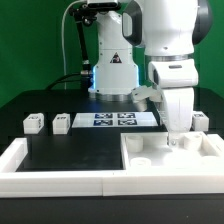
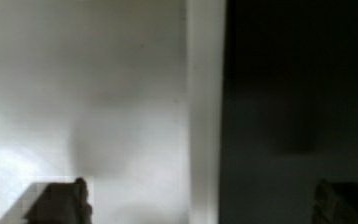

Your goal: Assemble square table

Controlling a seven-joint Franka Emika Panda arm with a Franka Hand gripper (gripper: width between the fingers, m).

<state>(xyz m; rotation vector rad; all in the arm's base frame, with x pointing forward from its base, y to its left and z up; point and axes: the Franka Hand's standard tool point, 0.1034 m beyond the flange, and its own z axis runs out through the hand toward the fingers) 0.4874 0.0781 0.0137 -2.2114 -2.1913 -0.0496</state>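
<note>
The square table's white slab [image 1: 198,166] lies flat at the front of the exterior view's right, up against the white rail. My gripper [image 1: 178,136] hangs straight down over the slab's far part, close to its surface. In the wrist view the gripper [image 2: 202,205] is open. Its two dark fingertips [image 2: 55,202] stand far apart with the slab's white edge between them. Below them is a blurred white surface [image 2: 105,110] beside black table. Short white leg blocks rest on the black table: two on the exterior view's left [image 1: 33,123] [image 1: 61,123] and one at the right edge [image 1: 200,120].
The marker board [image 1: 113,119] lies flat in the middle, in front of the robot's base [image 1: 112,75]. A long white rail [image 1: 60,172] borders the black surface along the front and the exterior view's left.
</note>
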